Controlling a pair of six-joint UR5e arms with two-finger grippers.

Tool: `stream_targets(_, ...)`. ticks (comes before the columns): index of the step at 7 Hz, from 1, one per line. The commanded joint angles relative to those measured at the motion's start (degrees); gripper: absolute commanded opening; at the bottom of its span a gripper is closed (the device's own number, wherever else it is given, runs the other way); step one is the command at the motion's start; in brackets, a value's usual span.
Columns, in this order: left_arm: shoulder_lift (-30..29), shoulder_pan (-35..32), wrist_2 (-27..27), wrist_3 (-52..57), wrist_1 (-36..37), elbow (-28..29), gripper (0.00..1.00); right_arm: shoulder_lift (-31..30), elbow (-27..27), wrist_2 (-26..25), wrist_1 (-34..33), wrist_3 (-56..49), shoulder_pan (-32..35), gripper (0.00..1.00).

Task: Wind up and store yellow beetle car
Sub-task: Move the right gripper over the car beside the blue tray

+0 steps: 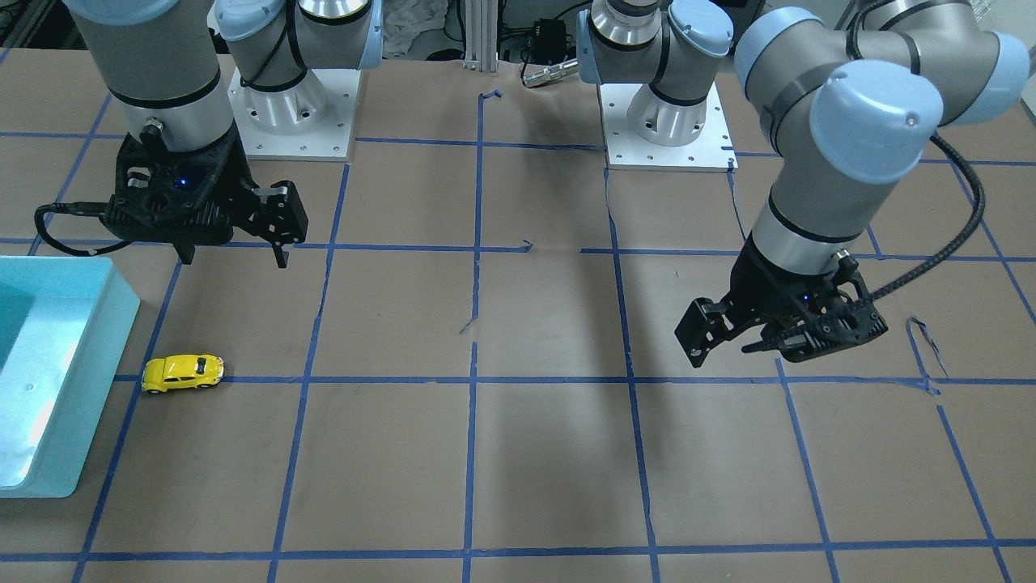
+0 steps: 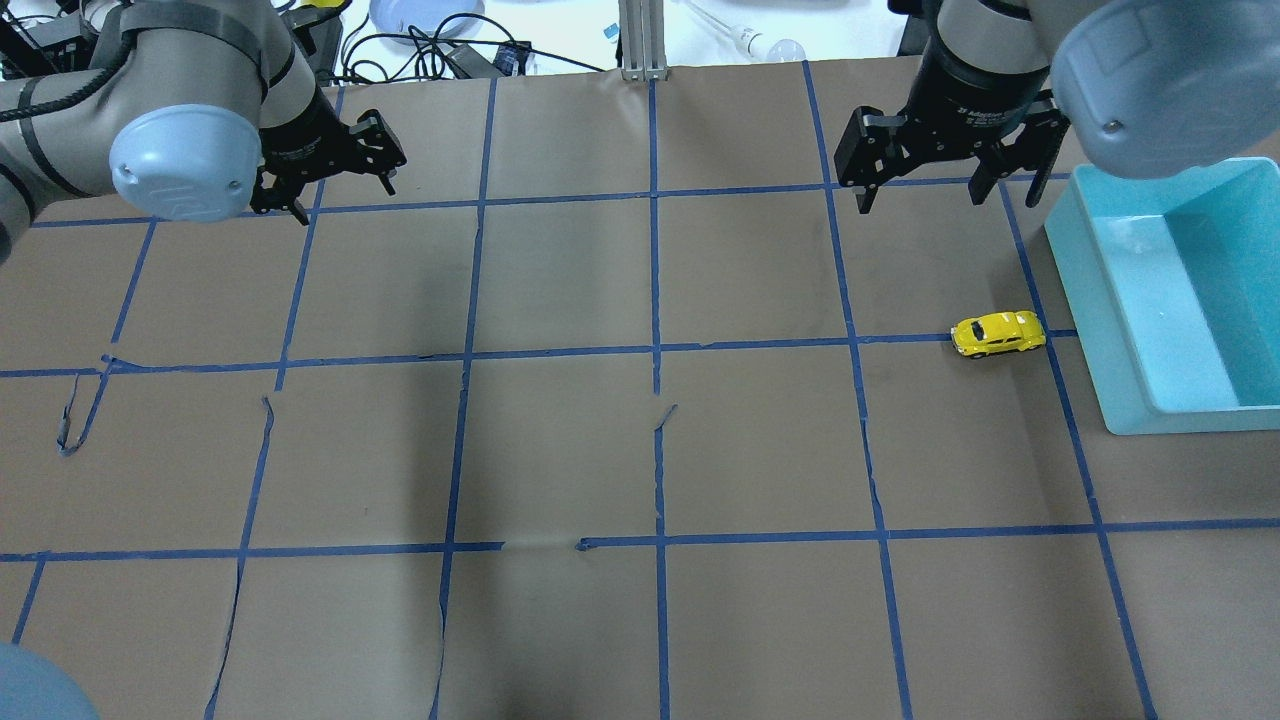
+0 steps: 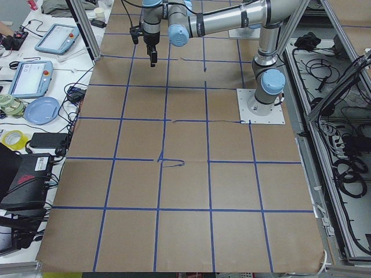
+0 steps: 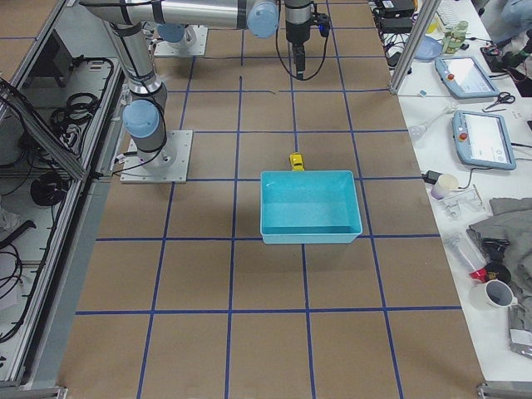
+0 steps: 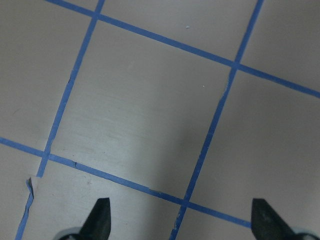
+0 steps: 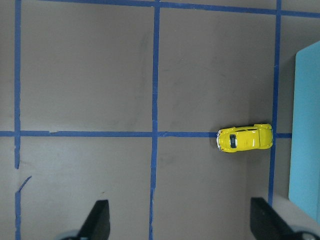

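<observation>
Finds yellow beetle car (image 2: 998,333) lengthwise on tape line (image 2: 900,342), end-on to cropped bin (image 2: 1100,330) (nose unclear); left gripper (image 2: 343,200), right gripper (image 2: 920,203) agape, empty.

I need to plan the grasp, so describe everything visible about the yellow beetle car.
The yellow beetle car is a small glossy toy with a rounded body, dark windows, a plain yellow roof and silvery bumpers. It stands upright on its wheels on the brown paper, along a blue tape line, just beside the turquoise bin but apart from it. Nothing grips or covers it.
</observation>
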Motion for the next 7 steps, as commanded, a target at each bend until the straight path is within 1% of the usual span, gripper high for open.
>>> stream_targets(1, 4.7, -0.1, -4.0, 5.5, -7.5, 0.3, 1.0, 0.9, 1.7, -0.4, -3.4, -7.2, 0.2, 1.0)
stream_targets(2, 5.6, -0.1, -3.5, 7.0, -9.7, -1.6, 1.0, 1.3, 3.1, -0.1, -3.4, -7.5, 1.0, 1.0)
stream_targets(3, 6.8, -0.1, -2.9, 12.2, -10.7, -2.7, 1.0, 2.0, 6.4, -0.7, -4.3, -7.8, 1.8, 1.0)
stream_targets(4, 7.6, -0.1, 0.4, 12.8, -10.9, -3.5, 1.0, 1.5, 8.7, -0.9, -3.5, -7.9, 1.7, 1.0)
stream_targets(5, 7.7, -0.1, 0.5, 12.9, -10.9, -3.5, 1.0, 1.9, 11.0, -1.1, -3.3, -8.6, 1.4, 1.0)
stream_targets(6, 7.7, -0.1, 0.4, 12.9, -10.9, -3.6, 1.0, 2.0, 13.1, -1.3, -4.2, -14.5, 1.1, 1.0)
stream_targets(7, 7.6, -0.1, 0.3, 12.9, -10.9, -3.7, 1.0, 3.4, 13.5, -1.2, -4.7, -22.3, 0.5, 1.0)
